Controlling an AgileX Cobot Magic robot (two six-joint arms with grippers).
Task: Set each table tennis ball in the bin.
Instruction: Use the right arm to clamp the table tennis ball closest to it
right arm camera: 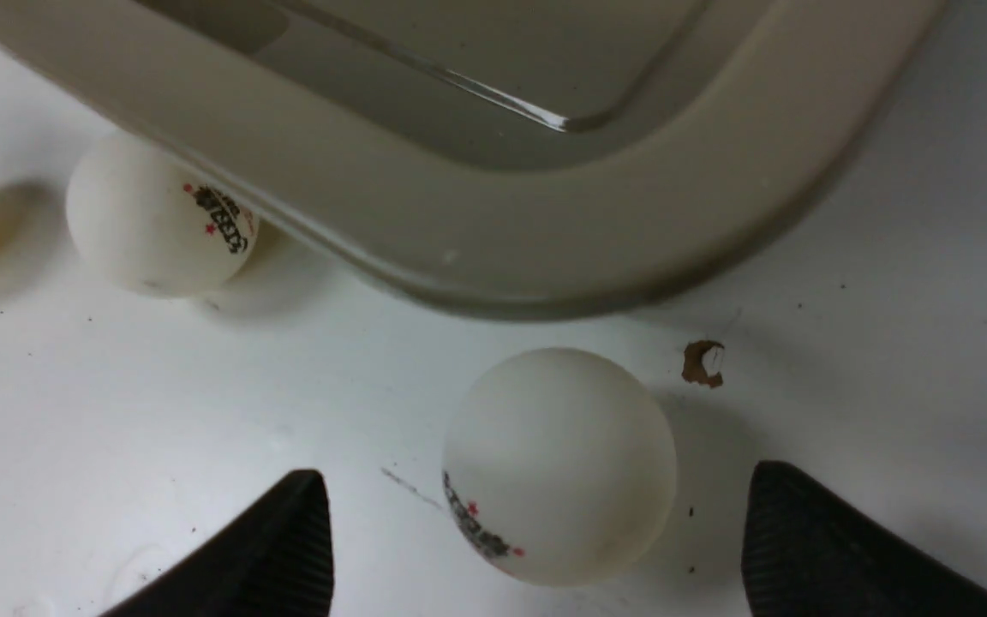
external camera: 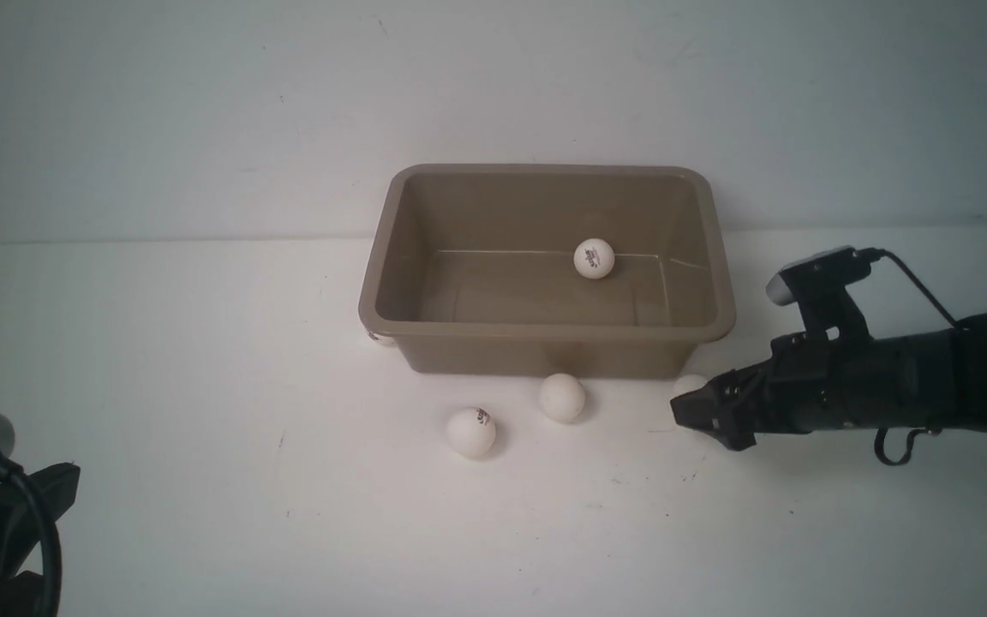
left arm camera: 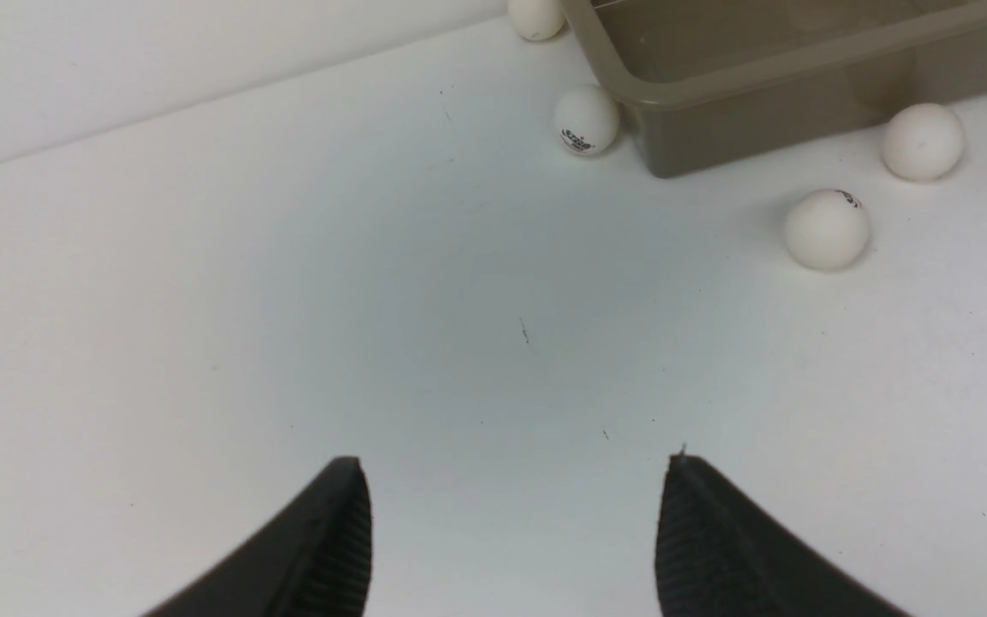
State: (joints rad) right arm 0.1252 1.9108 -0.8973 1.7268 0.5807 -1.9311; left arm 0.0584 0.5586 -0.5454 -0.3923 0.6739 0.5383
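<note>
Between the spread right fingers (right arm camera: 810, 548) sits a table tennis ball (right arm camera: 559, 467).

A white counter (external camera: 202, 514) meets a pale wall (external camera: 202, 103); a small brown scrap (right arm camera: 703, 362) lies on the counter.

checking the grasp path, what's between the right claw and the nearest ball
Nothing but bare table: in the right wrist view the ball sits partly inside the open right claw.
</note>
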